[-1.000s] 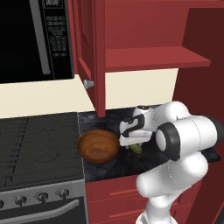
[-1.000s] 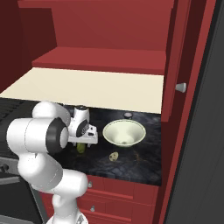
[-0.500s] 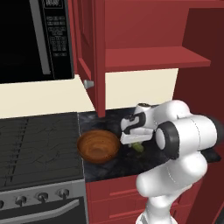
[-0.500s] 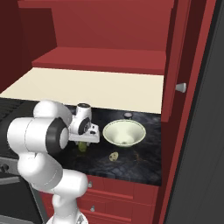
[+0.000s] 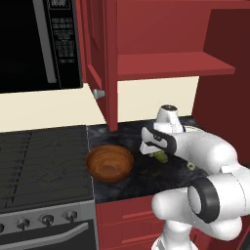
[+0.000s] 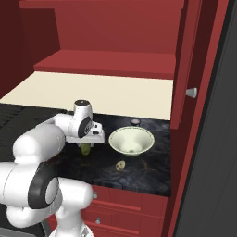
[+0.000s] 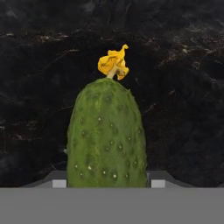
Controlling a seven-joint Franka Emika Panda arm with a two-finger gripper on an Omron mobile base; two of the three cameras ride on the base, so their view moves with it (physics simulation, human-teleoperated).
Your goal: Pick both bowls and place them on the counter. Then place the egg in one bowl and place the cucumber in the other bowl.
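A: Where's your gripper (image 7: 106, 183) right now?

B: Low over the black counter (image 5: 141, 178), between the two bowls. In the hand view you see the cucumber (image 7: 106, 139) standing right between the finger tips, one grey tip at each side of its base, both touching the green skin. So the jaws sit closed on the cucumber, partway wide. Its yellow flower tip points away from the hand, with dark marbled stone behind it.

A: And from the base cameras?

B: In the left base view the gripper (image 5: 155, 149) hangs just right of the brown bowl (image 5: 110, 163), and a bit of cucumber (image 5: 160, 156) pokes out under the hand. In the right base view the gripper (image 6: 87, 145) is left of the pale bowl (image 6: 131, 140), with the cucumber (image 6: 86, 149) under it. You cannot tell whether the cucumber rests on the stone or is lifted.

A: Bowls and egg?

B: Both bowls stand on the counter (image 6: 152, 171), well apart. The egg (image 6: 120, 165) lies on the stone just in front of the pale bowl, not inside it. The brown bowl sits near the stove (image 5: 44, 166) edge.
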